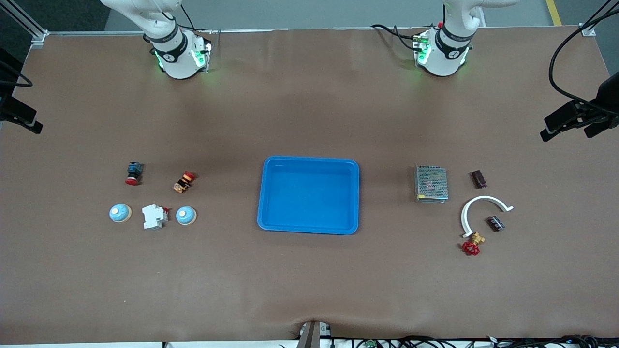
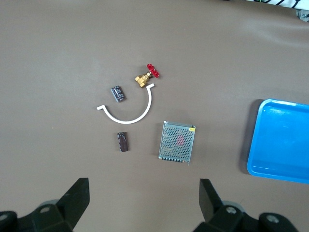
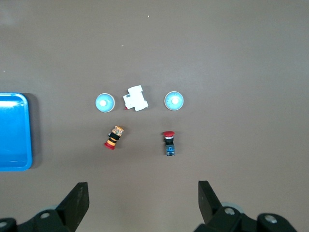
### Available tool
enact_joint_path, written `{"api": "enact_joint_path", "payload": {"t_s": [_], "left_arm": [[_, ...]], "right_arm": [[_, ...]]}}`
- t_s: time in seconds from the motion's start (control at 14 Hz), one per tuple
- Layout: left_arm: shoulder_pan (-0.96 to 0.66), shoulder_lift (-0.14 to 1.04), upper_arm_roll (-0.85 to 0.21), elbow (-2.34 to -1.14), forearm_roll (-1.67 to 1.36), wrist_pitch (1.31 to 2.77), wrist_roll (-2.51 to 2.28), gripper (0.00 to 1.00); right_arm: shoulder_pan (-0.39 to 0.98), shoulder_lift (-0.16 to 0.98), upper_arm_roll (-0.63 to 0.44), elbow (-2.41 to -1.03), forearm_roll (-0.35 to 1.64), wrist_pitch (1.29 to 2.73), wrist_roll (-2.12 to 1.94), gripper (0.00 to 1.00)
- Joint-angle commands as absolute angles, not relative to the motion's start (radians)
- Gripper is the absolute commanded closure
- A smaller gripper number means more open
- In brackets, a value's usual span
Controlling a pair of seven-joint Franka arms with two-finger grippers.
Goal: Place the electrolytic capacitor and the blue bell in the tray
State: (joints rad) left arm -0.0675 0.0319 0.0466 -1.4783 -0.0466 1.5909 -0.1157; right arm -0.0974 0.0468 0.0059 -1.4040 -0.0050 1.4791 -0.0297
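Tray (image 1: 309, 227): we find it mid-worktop, nothing in it.
Blue bells (image 1: 185, 215) (image 1: 120, 213): two, flanking a white breaker (image 1: 154, 216) toward the right arm's end.
Capacitors (image 1: 478, 179) (image 1: 495, 223): two dark cylinders near the mesh box (image 1: 431, 183).
Left pincer (image 2: 144, 205): apart, waiting.
Right pincer (image 3: 144, 205): apart, waiting.

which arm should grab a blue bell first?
Right. Both blue bells sit at the right arm's end of the table, under the right gripper, which is open. The left gripper, also open, is over the capacitor group past the tray.
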Motion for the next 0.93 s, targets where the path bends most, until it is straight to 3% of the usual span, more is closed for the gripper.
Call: {"api": "enact_joint_path", "payload": {"t_s": [0.0, 0.86], "left_arm": [[-0.066, 0.028, 0.044, -1.468, -0.052, 1.580, -0.098, 0.00], [-0.063, 0.038, 0.044, -1.468, -0.049, 1.580, -0.092, 0.00]], "right_arm": [[-0.138, 0.049, 0.018, -1.393, 0.040, 1.476, -0.029, 0.00], [-0.118, 0.061, 0.023, -1.410, 0.034, 1.522, -0.029, 0.00]]}}
